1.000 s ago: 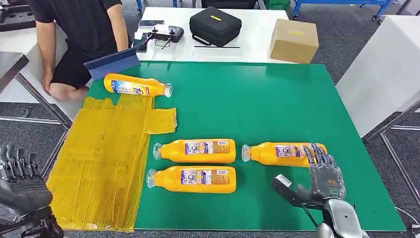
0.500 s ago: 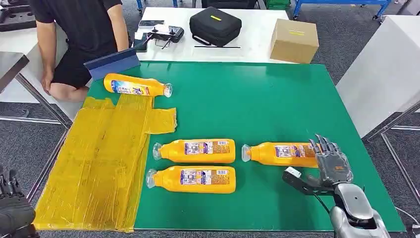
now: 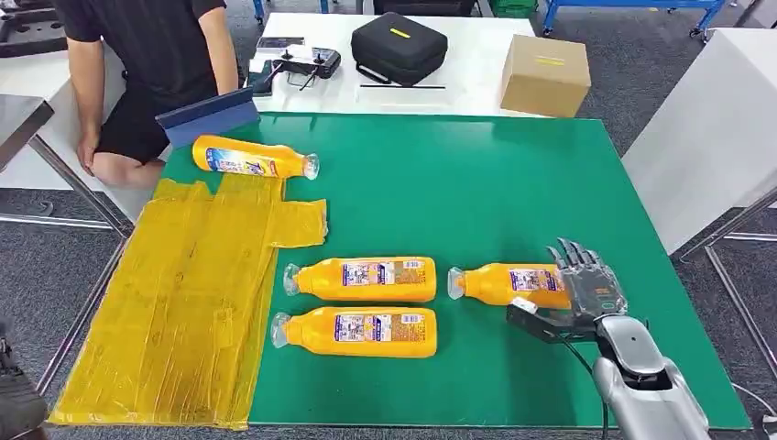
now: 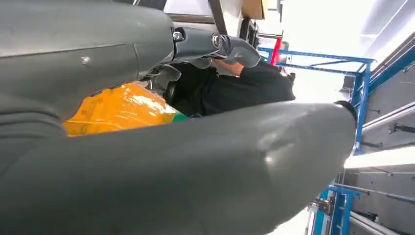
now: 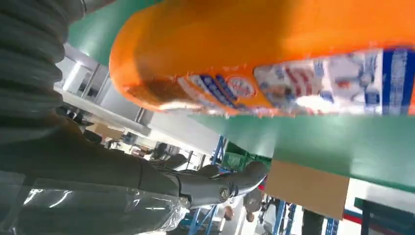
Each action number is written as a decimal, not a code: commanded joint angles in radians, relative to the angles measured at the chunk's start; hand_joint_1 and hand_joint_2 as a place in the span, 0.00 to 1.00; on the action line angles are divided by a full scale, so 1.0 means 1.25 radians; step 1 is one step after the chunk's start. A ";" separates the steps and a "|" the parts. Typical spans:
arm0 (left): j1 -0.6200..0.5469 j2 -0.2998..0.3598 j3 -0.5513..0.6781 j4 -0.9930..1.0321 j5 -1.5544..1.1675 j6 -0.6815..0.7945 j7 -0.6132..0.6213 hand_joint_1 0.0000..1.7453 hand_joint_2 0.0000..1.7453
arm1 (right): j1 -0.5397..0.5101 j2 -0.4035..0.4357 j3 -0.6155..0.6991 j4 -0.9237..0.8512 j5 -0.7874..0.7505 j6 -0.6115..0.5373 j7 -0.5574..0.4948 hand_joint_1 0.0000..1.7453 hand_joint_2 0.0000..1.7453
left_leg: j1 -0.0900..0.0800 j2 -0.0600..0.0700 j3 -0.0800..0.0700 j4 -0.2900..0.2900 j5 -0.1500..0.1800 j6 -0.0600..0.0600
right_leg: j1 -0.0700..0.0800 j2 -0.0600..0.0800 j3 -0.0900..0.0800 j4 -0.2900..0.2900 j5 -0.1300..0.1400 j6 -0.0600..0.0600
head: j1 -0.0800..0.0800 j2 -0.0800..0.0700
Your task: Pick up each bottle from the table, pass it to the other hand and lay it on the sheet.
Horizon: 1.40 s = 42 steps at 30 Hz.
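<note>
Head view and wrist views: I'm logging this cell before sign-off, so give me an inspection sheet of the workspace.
Surface: green table.
Job's things: four orange bottles lying down; one at the top edge of the yellow sheet, three on green.
Clutter: blue squeegee.
Hands: right hand open at the rightmost bottle's base; left hand holds nothing.
Cables: black cable along the right arm.
Surroundings: person, black case, cardboard box.
</note>
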State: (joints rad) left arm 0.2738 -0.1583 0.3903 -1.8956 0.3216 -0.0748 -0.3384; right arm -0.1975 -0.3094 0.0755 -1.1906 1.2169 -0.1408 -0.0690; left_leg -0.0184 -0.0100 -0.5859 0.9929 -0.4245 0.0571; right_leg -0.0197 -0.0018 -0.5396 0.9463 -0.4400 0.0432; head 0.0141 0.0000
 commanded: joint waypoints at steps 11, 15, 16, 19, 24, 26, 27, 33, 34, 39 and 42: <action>-0.003 -0.009 0.031 0.014 0.011 -0.022 0.008 0.00 0.00 | -0.039 -0.045 0.024 0.124 -0.027 0.036 0.002 0.00 1.00 | 0.000 0.001 0.002 0.000 0.000 -0.002 | 0.000 0.001 0.001 -0.001 0.000 -0.001 | 0.000 0.000; -0.001 -0.013 0.029 0.010 0.009 -0.021 0.011 0.00 0.00 | -0.068 -0.042 0.035 0.162 -0.024 0.019 -0.003 0.00 1.00 | 0.001 0.003 0.004 0.000 -0.001 -0.005 | 0.001 0.002 0.003 -0.001 0.000 -0.003 | 0.000 0.000; -0.001 -0.013 0.029 0.010 0.009 -0.020 0.012 0.00 0.00 | -0.071 -0.042 0.037 0.165 -0.025 0.018 -0.002 0.00 1.00 | 0.001 0.004 0.004 0.000 -0.002 -0.006 | 0.001 0.003 0.003 -0.001 0.000 -0.003 | 0.000 0.000; -0.001 -0.014 0.028 0.008 0.008 -0.019 0.011 0.00 0.00 | -0.079 -0.041 0.043 0.170 -0.025 0.019 -0.005 0.00 1.00 | 0.001 0.002 0.002 0.000 -0.001 -0.003 | 0.001 0.002 0.002 -0.001 0.000 -0.002 | 0.000 0.000; 0.002 -0.015 0.027 0.003 0.007 -0.016 0.011 0.00 0.00 | -0.098 -0.029 0.059 0.190 -0.023 0.020 -0.009 0.00 1.00 | 0.001 0.002 0.002 0.000 -0.001 -0.003 | 0.001 0.002 0.002 -0.001 0.000 -0.002 | 0.000 0.000; 0.002 -0.015 0.027 0.003 0.007 -0.016 0.011 0.00 0.00 | -0.099 -0.027 0.061 0.190 -0.023 0.020 -0.009 0.00 1.00 | 0.001 0.003 0.002 0.000 -0.001 -0.002 | 0.001 0.003 0.002 -0.001 0.000 -0.001 | 0.000 0.000; 0.002 -0.015 0.027 0.003 0.007 -0.016 0.011 0.00 0.00 | -0.099 -0.027 0.061 0.190 -0.023 0.020 -0.009 0.00 1.00 | 0.001 0.003 0.003 -0.001 -0.001 -0.004 | 0.001 0.003 0.002 -0.001 0.000 -0.002 | 0.000 0.000; 0.002 -0.015 0.027 0.003 0.007 -0.016 0.011 0.00 0.00 | -0.099 -0.027 0.061 0.190 -0.023 0.020 -0.009 0.00 1.00 | 0.001 0.002 0.002 0.000 -0.001 -0.003 | 0.001 0.002 0.002 -0.001 0.000 -0.002 | 0.000 0.000; 0.002 -0.015 0.027 0.003 0.007 -0.016 0.011 0.00 0.00 | -0.099 -0.027 0.061 0.190 -0.023 0.020 -0.009 0.00 1.00 | 0.001 0.003 0.003 0.000 -0.001 -0.004 | 0.001 0.002 0.003 -0.001 0.000 -0.002 | 0.000 0.000; 0.002 -0.015 0.027 0.003 0.007 -0.016 0.011 0.00 0.00 | -0.099 -0.027 0.061 0.190 -0.023 0.020 -0.009 0.00 1.00 | 0.001 0.002 0.003 0.000 -0.001 -0.003 | 0.001 0.002 0.002 -0.001 0.000 -0.002 | 0.000 0.000; 0.002 -0.015 0.027 0.003 0.007 -0.016 0.011 0.00 0.00 | -0.099 -0.027 0.061 0.190 -0.023 0.020 -0.009 0.00 1.00 | 0.001 0.002 0.003 0.000 -0.001 -0.003 | 0.001 0.002 0.002 -0.001 0.000 -0.002 | 0.000 0.000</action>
State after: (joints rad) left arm 0.2778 -0.1678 0.4082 -1.9039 0.3330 -0.0984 -0.3292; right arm -0.2888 -0.3697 0.1221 -1.0231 1.1875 -0.1163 -0.0790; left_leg -0.0185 -0.0097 -0.5849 0.9930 -0.4244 0.0573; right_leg -0.0197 -0.0015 -0.5388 0.9462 -0.4398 0.0434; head 0.0137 0.0000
